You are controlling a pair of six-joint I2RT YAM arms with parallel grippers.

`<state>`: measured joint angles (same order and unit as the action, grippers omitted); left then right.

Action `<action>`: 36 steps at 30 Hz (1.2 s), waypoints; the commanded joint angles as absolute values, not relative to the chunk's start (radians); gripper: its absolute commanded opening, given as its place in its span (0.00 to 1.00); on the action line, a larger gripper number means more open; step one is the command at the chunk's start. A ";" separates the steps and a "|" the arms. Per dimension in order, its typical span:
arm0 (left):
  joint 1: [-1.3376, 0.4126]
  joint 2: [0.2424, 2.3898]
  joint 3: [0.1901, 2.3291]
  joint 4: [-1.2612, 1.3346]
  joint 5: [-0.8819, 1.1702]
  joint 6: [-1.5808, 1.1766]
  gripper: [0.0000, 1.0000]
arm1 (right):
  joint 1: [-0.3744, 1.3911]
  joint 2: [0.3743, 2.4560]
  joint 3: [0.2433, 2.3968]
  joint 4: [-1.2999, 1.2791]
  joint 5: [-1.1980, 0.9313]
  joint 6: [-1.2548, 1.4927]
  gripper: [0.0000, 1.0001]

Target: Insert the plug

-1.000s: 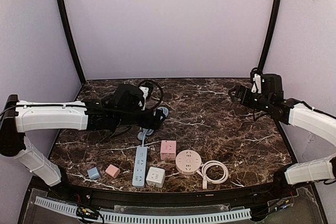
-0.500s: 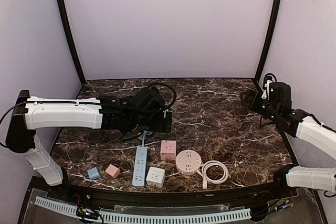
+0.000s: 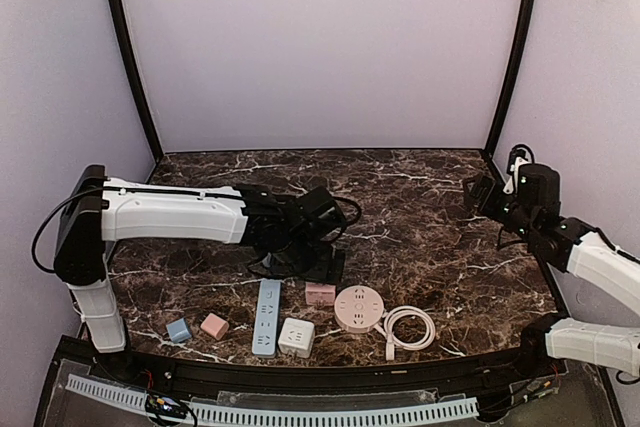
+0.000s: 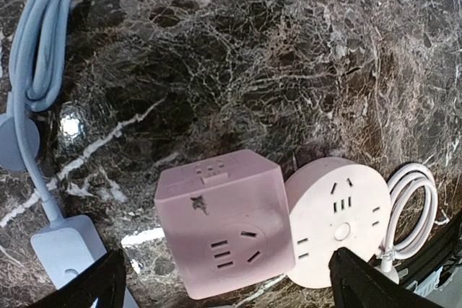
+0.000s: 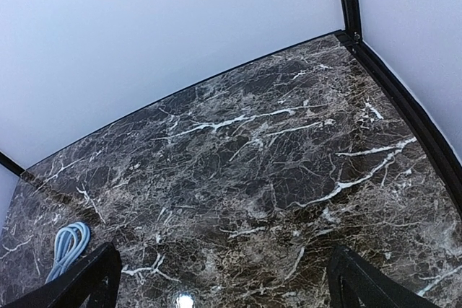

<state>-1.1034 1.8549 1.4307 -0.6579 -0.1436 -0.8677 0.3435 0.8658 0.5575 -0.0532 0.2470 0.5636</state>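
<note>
My left gripper (image 3: 303, 269) hangs open and empty just above the pink cube socket (image 3: 320, 293), partly hiding it in the top view. In the left wrist view the pink cube socket (image 4: 224, 232) lies between my spread fingertips (image 4: 97, 286), one socket face turned up. A round pink socket (image 4: 339, 214) touches its right side, with a coiled white cable (image 4: 413, 200) beyond. A blue power strip (image 4: 65, 257) lies at the left, its cable (image 4: 43, 34) bundled above. My right gripper (image 3: 478, 194) is open and empty at the far right, over bare marble (image 5: 238, 178).
Along the front edge lie the blue power strip (image 3: 266, 317), a white cube socket (image 3: 296, 337), the round socket (image 3: 359, 307), the white cable coil (image 3: 408, 327), and two small adapters, blue (image 3: 179, 330) and pink (image 3: 214, 325). Black frame posts stand at the back corners.
My left arm has swung right and forward, from over the blue cable bundle to just above the pink cube socket. My right gripper has drawn back to the right.
</note>
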 commanded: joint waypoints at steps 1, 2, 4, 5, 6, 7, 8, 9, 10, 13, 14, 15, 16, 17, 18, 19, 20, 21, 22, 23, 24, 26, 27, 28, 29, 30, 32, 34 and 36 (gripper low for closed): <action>-1.103 1.886 1.485 -0.772 -0.050 -0.884 0.99 | 0.350 0.867 0.537 -0.005 0.242 0.579 0.99; -1.103 1.894 1.484 -0.773 -0.048 -0.885 0.99 | 0.349 0.870 0.538 -0.005 0.238 0.579 0.99; -1.103 1.902 1.482 -0.773 -0.047 -0.889 0.99 | 0.348 0.875 0.539 -0.005 0.233 0.578 0.99; -1.103 1.903 1.482 -0.772 -0.047 -0.890 0.99 | 0.349 0.877 0.537 -0.005 0.232 0.577 0.99; -1.103 1.908 1.481 -0.768 -0.046 -0.892 0.99 | 0.348 0.877 0.534 -0.003 0.232 0.578 0.99; -1.103 1.910 1.481 -0.768 -0.046 -0.894 0.98 | 0.350 0.875 0.531 -0.004 0.231 0.578 0.99; -1.103 1.914 1.477 -0.764 -0.044 -0.897 0.98 | 0.349 0.875 0.529 0.008 0.229 0.579 0.99; -1.103 1.920 1.475 -0.762 -0.042 -0.899 0.98 | 0.349 0.875 0.527 0.022 0.228 0.578 0.99; -1.104 1.923 1.471 -0.756 -0.037 -0.902 0.97 | 0.348 0.875 0.524 0.029 0.224 0.578 0.99; -1.103 1.943 1.468 -0.741 -0.028 -0.903 0.93 | 0.348 0.874 0.517 0.041 0.214 0.579 0.99; -1.104 1.947 1.468 -0.735 -0.030 -0.903 0.93 | 0.348 0.875 0.515 0.043 0.213 0.581 0.99; -1.104 1.953 1.467 -0.732 -0.032 -0.903 0.92 | 0.349 0.876 0.514 0.045 0.212 0.580 0.99; -1.103 1.956 1.468 -0.726 -0.040 -0.902 0.91 | 0.348 0.876 0.512 0.048 0.210 0.579 0.99; -1.104 1.960 1.470 -0.724 -0.047 -0.900 0.91 | 0.348 0.874 0.511 0.051 0.207 0.580 0.99; -1.103 1.964 1.472 -0.721 -0.059 -0.895 0.91 | 0.348 0.874 0.507 0.055 0.204 0.580 0.99; -1.103 1.970 1.477 -0.720 -0.065 -0.892 0.91 | 0.349 0.872 0.506 0.056 0.201 0.581 0.99; -1.104 1.972 1.480 -0.719 -0.076 -0.888 0.91 | 0.350 0.871 0.504 0.059 0.198 0.580 0.98; -1.104 1.978 1.487 -0.719 -0.080 -0.881 0.90 | 0.349 0.871 0.504 0.060 0.197 0.580 0.99; -1.103 1.981 1.491 -0.721 -0.090 -0.879 0.90 | 0.348 0.871 0.504 0.061 0.196 0.580 0.99; -1.104 1.990 1.501 -0.724 -0.095 -0.872 0.89 | 0.348 0.871 0.504 0.061 0.196 0.581 0.99; -1.104 1.993 1.507 -0.732 -0.105 -0.868 0.88 | 0.348 0.871 0.504 0.061 0.197 0.580 0.99; -1.103 2.003 1.521 -0.746 -0.124 -0.856 0.86 | 0.349 0.870 0.501 0.067 0.190 0.578 0.99; -1.104 2.006 1.526 -0.752 -0.137 -0.848 0.85 | 0.349 0.872 0.502 0.070 0.186 0.579 0.99; -1.103 2.005 1.528 -0.756 -0.145 -0.844 0.83 | 0.349 0.873 0.500 0.071 0.183 0.578 0.99; -1.103 2.006 1.531 -0.765 -0.157 -0.834 0.81 | 0.349 0.874 0.500 0.072 0.181 0.578 0.99; -1.103 2.006 1.532 -0.768 -0.161 -0.831 0.78 | 0.349 0.875 0.501 0.073 0.180 0.579 0.99; -1.104 2.008 1.531 -0.780 -0.163 -0.822 0.73 | 0.348 0.877 0.499 0.075 0.178 0.578 0.99; -1.103 2.008 1.530 -0.791 -0.154 -0.815 0.68 | 0.349 0.878 0.498 0.078 0.175 0.579 0.99; -1.104 2.005 1.531 -0.807 -0.152 -0.809 0.65 | 0.349 0.878 0.496 0.082 0.173 0.579 0.99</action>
